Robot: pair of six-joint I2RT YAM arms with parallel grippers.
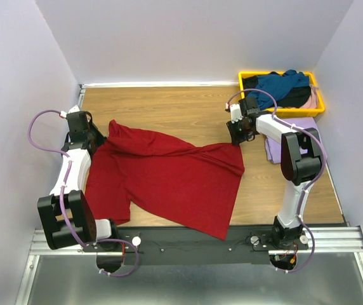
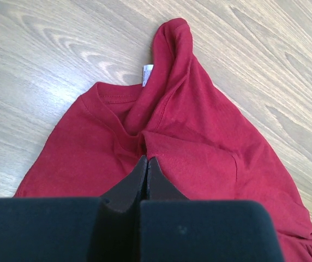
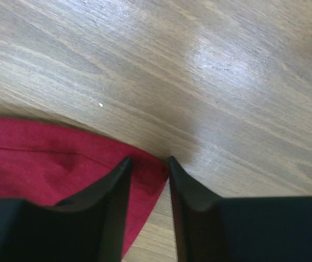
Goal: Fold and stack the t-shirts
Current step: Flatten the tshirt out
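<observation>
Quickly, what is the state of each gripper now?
Left gripper: closed, pinching the dark red cloth t-shirt.
Right gripper: open, jaws around that shirt's corner.

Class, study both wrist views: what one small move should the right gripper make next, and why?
Probably close the right gripper on the dark red t-shirt. Its jaws stand apart astride the shirt's corner on the table, while the left gripper is shut on cloth near the collar, so both ends would be held.

Light wood-grain tabletop (image 1: 188, 108), plain pale lavender-white walls (image 1: 188, 38) on three sides, aluminium rail (image 1: 194, 240) along near edge, soft even light, faint glare on wood.
</observation>
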